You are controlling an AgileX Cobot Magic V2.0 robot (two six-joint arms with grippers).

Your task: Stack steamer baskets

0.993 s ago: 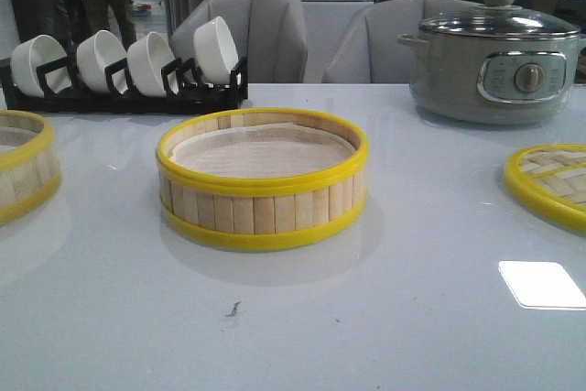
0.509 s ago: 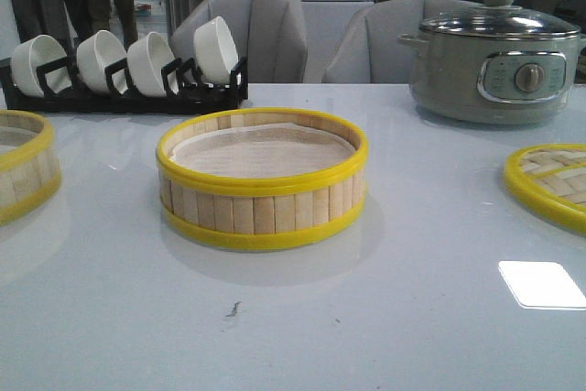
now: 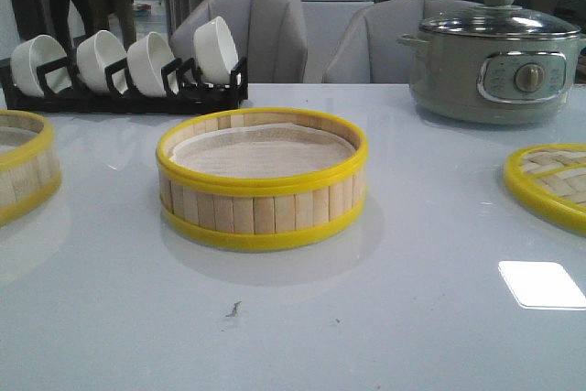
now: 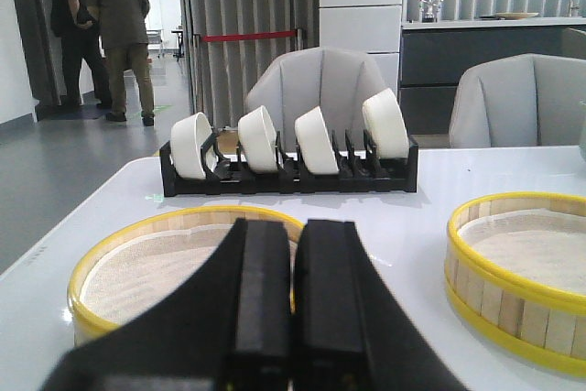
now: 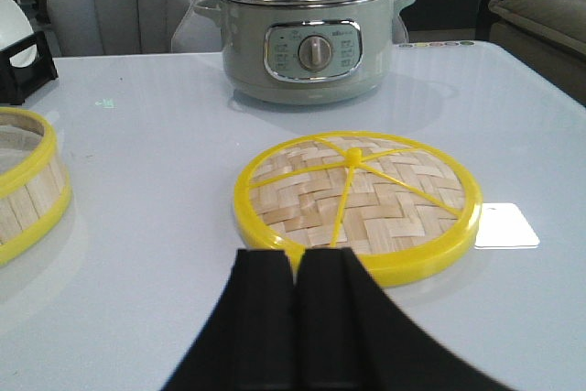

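The big white tabletop (image 3: 302, 318) holds everything. One steamer basket (image 3: 262, 179) sits in the middle, and the other steamer basket (image 3: 23, 173) is at the left edge, well apart. The flat woven lid (image 5: 357, 200) lies on the right. The left tool (image 4: 291, 318) and right tool (image 5: 295, 318) are both pressed together, holding nothing.

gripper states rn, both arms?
Left end effector: closed, holding nothing.
Right end effector: closed, holding nothing.
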